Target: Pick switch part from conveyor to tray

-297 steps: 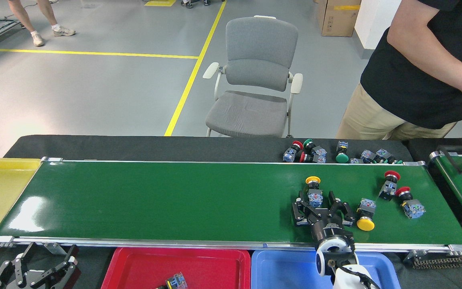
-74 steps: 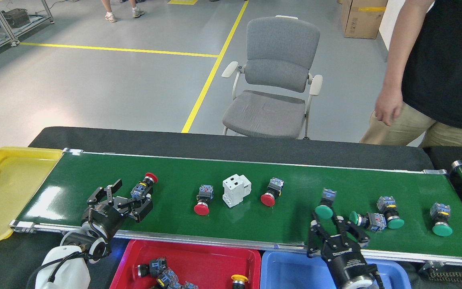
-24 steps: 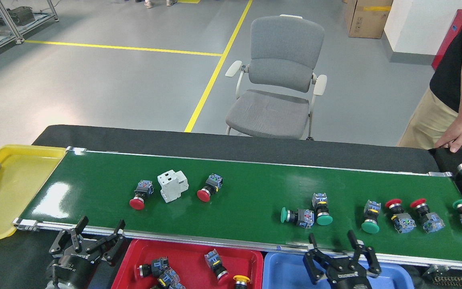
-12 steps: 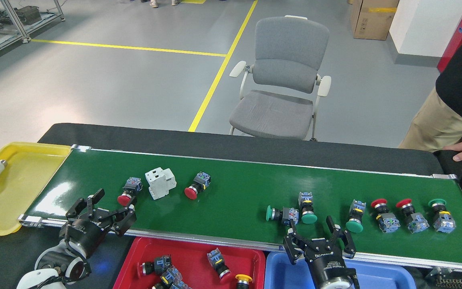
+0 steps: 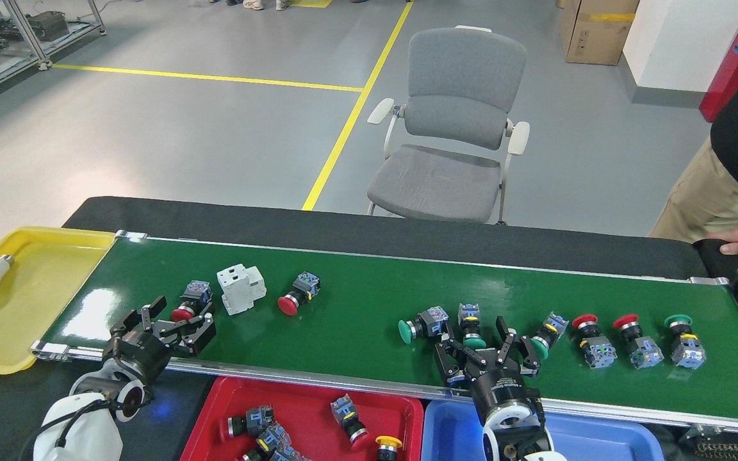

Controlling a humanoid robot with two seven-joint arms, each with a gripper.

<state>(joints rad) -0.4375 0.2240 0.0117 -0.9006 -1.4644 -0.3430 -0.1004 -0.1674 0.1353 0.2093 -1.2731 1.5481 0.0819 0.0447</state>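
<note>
Roughly, biggest first:
conveyor [image 5: 356,320]: carries switch parts in a loose row, spread left to right, so each arm gets its own.
tray [image 5: 215,410]: red, just below near belt edge, between the arms; short drop-off; holds several parts already.
right gripper [image 5: 479,331]: fingers spread, nothing held, straddling green switch [image 5: 470,321]; looks set to close.
left gripper [image 5: 175,320]: spread, empty; red switch [image 5: 189,302] just beyond its fingertips, possibly touching.
</note>
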